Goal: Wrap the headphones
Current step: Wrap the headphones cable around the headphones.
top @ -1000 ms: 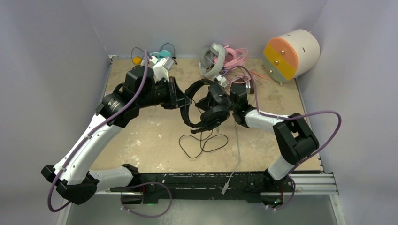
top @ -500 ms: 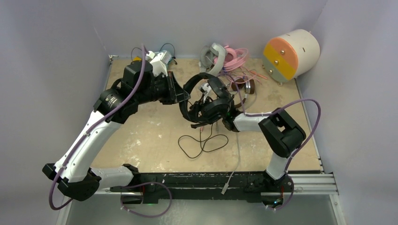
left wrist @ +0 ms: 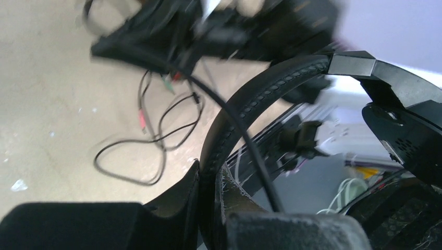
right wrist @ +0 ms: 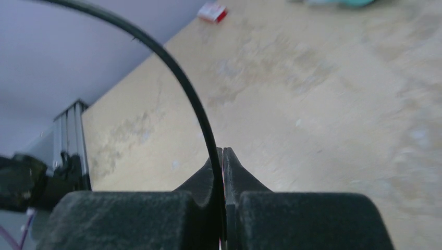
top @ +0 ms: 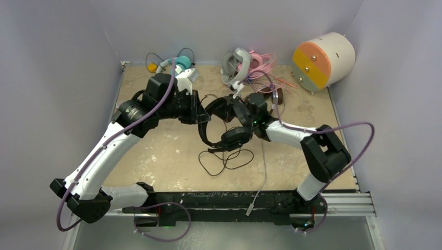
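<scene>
The black headphones (top: 234, 138) hang above the middle of the table between both arms. My left gripper (top: 200, 112) is shut on their padded headband (left wrist: 260, 99), which is pinched between its fingertips (left wrist: 211, 177). My right gripper (top: 241, 110) sits just right of the upper ear cup. It is shut on the thin black cable (right wrist: 193, 99), which runs down between its closed fingers (right wrist: 223, 153). The rest of the cable (top: 226, 159) lies in loose loops on the table below the headphones.
Other headphones lie along the back wall: a teal-and-white pair (top: 180, 62), a grey-white pair (top: 235, 65), a pink pair (top: 260, 62) and a brown pair (top: 276, 96). A cream cylinder (top: 323, 60) sits at the back right. Walls close in three sides.
My right gripper shut on the cable. The headphones swung lower and the left arm moved slightly down with the headband.
</scene>
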You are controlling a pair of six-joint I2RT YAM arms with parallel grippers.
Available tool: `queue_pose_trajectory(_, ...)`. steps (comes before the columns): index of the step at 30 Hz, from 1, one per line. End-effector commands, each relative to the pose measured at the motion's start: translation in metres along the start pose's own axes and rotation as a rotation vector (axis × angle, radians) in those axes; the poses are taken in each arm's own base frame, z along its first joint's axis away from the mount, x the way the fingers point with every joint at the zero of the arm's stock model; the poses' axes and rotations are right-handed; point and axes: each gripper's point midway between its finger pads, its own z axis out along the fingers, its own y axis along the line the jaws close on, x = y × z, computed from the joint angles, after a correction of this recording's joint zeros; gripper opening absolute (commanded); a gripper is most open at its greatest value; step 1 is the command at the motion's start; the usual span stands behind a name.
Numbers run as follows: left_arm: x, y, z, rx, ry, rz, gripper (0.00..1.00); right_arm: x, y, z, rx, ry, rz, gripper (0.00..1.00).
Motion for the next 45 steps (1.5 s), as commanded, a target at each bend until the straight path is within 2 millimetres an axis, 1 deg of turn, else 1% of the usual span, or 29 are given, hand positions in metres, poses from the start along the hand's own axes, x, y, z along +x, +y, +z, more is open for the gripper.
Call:
queue_pose_trajectory(1,0.020,0.025,0.004,-0.059,0.047,0.066,0.00,-0.085,-0.023,-0.031,0.128,-0.150,0.013,0.00)
queue_pose_trajectory(3,0.026,0.041,0.006,-0.128,0.059,0.073,0.00,-0.098,-0.037,-0.046,0.197,-0.167,0.018,0.00)
queue_pose_trajectory(6,0.029,0.055,0.006,-0.193,0.061,0.078,0.00,-0.108,-0.063,-0.066,0.322,-0.179,0.060,0.00)
queue_pose_trajectory(9,0.025,0.053,0.001,-0.188,0.034,0.087,0.00,-0.103,-0.092,-0.084,0.392,-0.184,0.163,0.00)
queue_pose_trajectory(12,0.020,0.052,-0.004,-0.191,-0.001,0.097,0.00,-0.094,-0.108,-0.096,0.398,-0.213,0.250,0.00)
queue_pose_trajectory(14,0.019,0.054,-0.006,-0.201,-0.009,0.103,0.00,-0.087,-0.115,-0.099,0.395,-0.210,0.281,0.00)
queue_pose_trajectory(19,0.024,0.050,-0.006,-0.176,0.010,0.102,0.00,-0.066,-0.126,-0.094,0.398,-0.164,0.331,0.00)
queue_pose_trajectory(23,0.018,0.043,-0.014,-0.160,-0.024,0.091,0.00,-0.050,-0.132,-0.092,0.397,-0.137,0.354,0.00)
queue_pose_trajectory(24,0.015,0.040,-0.016,-0.150,-0.036,0.085,0.00,-0.051,-0.132,-0.090,0.388,-0.140,0.342,0.00)
queue_pose_trajectory(25,0.012,0.036,-0.018,-0.138,-0.050,0.079,0.00,-0.046,-0.130,-0.087,0.363,-0.121,0.339,0.00)
queue_pose_trajectory(27,0.004,0.026,-0.020,-0.105,-0.081,0.060,0.00,-0.036,-0.117,-0.078,0.301,-0.090,0.337,0.00)
queue_pose_trajectory(28,0.001,0.021,-0.020,-0.084,-0.093,0.050,0.00,-0.027,-0.112,-0.075,0.282,-0.073,0.337,0.00)
queue_pose_trajectory(29,-0.003,0.017,-0.020,-0.066,-0.105,0.037,0.00,-0.024,-0.105,-0.071,0.267,-0.068,0.326,0.00)
queue_pose_trajectory(30,-0.007,0.013,-0.019,-0.055,-0.119,0.023,0.00,-0.015,-0.096,-0.068,0.249,-0.053,0.321,0.00)
queue_pose_trajectory(32,-0.016,0.011,-0.017,-0.056,-0.144,-0.024,0.00,-0.006,-0.079,-0.061,0.212,-0.041,0.300,0.00)
queue_pose_trajectory(34,-0.029,0.019,-0.018,-0.101,-0.182,-0.086,0.00,0.003,-0.060,-0.055,0.167,-0.031,0.275,0.00)
queue_pose_trajectory(37,-0.055,0.035,-0.026,-0.162,-0.262,-0.171,0.00,0.020,-0.031,-0.048,0.092,-0.020,0.255,0.00)
queue_pose_trajectory(40,-0.076,0.049,-0.030,-0.213,-0.336,-0.249,0.00,0.031,0.000,-0.044,-0.012,-0.022,0.235,0.00)
queue_pose_trajectory(43,-0.088,0.059,-0.023,-0.240,-0.379,-0.331,0.00,0.038,0.037,-0.041,-0.128,-0.017,0.196,0.02)
queue_pose_trajectory(45,-0.090,0.067,-0.014,-0.250,-0.393,-0.378,0.00,0.041,0.063,-0.037,-0.200,-0.013,0.161,0.02)
